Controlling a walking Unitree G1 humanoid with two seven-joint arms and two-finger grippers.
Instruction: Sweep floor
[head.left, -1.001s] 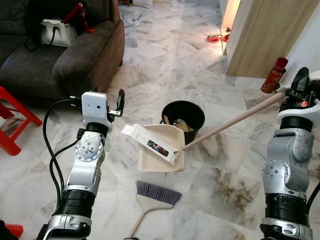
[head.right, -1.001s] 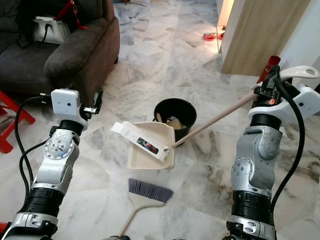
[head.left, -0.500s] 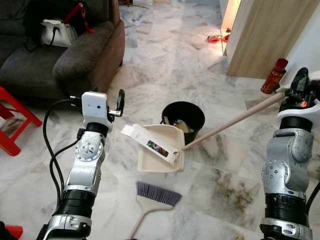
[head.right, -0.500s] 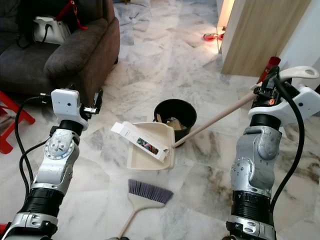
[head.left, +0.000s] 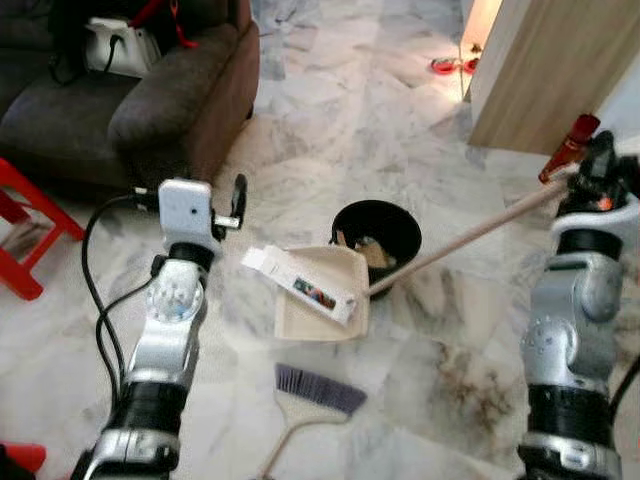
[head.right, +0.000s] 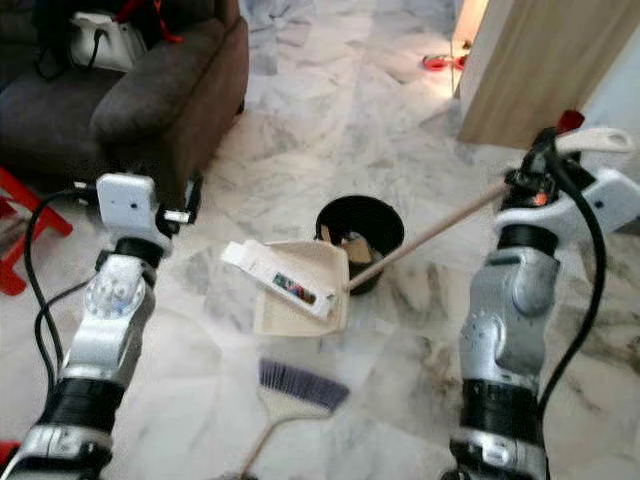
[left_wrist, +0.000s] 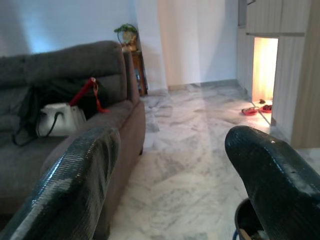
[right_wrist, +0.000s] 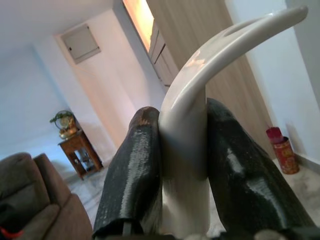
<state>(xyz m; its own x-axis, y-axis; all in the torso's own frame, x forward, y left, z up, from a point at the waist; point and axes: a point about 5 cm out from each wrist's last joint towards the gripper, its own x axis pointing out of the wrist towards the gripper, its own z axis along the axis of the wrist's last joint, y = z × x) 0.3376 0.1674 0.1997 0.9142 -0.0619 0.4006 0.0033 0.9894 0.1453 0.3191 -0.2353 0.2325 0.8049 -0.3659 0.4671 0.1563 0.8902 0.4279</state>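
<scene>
Cream dustpan (head.left: 322, 300) handle slants from right gripper (right_wrist: 182, 145) toward bin (head.left: 377, 233)

Dark sofa (head.left: 150, 110), white bag (head.left: 118, 47), red stool (head.left: 25, 235), red can (head.left: 572, 146).

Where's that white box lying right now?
In the left eye view the white box lies across the cream dustpan mid-floor, just before the black bin, with the broom nearer the robot.

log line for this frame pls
stage: dustpan at bin | right gripper: shut on dustpan handle | dustpan: holds box, beside bin | left gripper: open, idle | broom: on floor
</scene>
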